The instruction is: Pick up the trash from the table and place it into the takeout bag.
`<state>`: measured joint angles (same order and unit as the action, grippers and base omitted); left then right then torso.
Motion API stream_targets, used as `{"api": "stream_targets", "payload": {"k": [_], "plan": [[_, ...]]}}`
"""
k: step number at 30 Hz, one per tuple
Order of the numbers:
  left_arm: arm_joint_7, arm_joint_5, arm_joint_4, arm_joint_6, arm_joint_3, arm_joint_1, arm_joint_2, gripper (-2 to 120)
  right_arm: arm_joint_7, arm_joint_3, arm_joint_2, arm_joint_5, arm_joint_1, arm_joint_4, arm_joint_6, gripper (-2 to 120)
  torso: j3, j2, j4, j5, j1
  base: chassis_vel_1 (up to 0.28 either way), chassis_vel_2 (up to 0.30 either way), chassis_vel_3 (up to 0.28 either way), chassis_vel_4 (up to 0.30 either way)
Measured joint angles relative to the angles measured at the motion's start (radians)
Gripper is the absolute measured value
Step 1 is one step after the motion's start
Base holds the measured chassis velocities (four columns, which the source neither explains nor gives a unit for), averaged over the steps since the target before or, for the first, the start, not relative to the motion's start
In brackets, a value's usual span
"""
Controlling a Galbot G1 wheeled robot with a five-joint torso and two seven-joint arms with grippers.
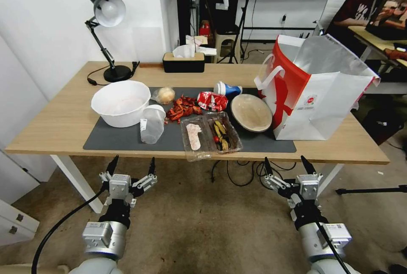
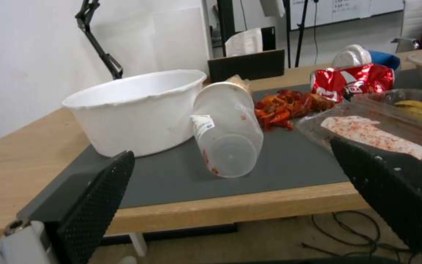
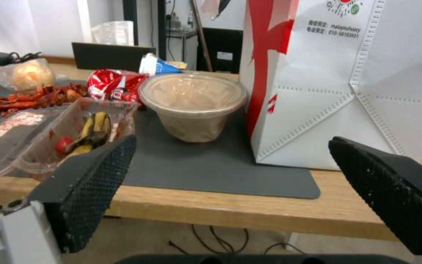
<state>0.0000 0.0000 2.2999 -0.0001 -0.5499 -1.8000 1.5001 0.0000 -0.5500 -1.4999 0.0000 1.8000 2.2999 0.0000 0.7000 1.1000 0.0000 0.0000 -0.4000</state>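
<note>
The trash lies on the dark mat [image 1: 110, 138] of the table [image 1: 55, 125]: a white bowl [image 1: 121, 102], a tipped clear plastic cup [image 1: 151, 123], a wrapped yellowish ball [image 1: 164, 95], red shell scraps [image 1: 183, 108], a crumpled red wrapper [image 1: 212, 101], a blue-and-white cup [image 1: 227, 89], a beige round dish [image 1: 251, 112] and a clear tray [image 1: 210, 135] of leftovers. The takeout bag [image 1: 322, 92] stands open at the table's right. Both grippers hang open and empty in front of the table's front edge, the left gripper [image 1: 131, 166] facing the clear cup [image 2: 228, 128], the right gripper [image 1: 287, 164] facing the dish [image 3: 194, 104] and bag [image 3: 348, 84].
A black desk lamp [image 1: 111, 32] and a black tissue box [image 1: 183, 62] stand along the table's back edge. Cables [image 1: 237, 172] hang under the table. White drawers [image 1: 15, 223] stand at the lower left. Concrete floor lies between me and the table.
</note>
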Motion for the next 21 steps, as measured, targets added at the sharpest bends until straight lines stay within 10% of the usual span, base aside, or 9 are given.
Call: {"api": "stream_targets", "payload": {"k": [21], "plan": [[0.0, 0.0, 0.0, 0.0, 0.0, 0.0, 0.0, 100, 0.0, 0.0, 0.0, 0.0, 0.0, 0.0, 0.0, 100, 0.0, 0.0, 0.0, 0.0, 0.0, 0.0, 0.0, 0.0, 0.0]]}}
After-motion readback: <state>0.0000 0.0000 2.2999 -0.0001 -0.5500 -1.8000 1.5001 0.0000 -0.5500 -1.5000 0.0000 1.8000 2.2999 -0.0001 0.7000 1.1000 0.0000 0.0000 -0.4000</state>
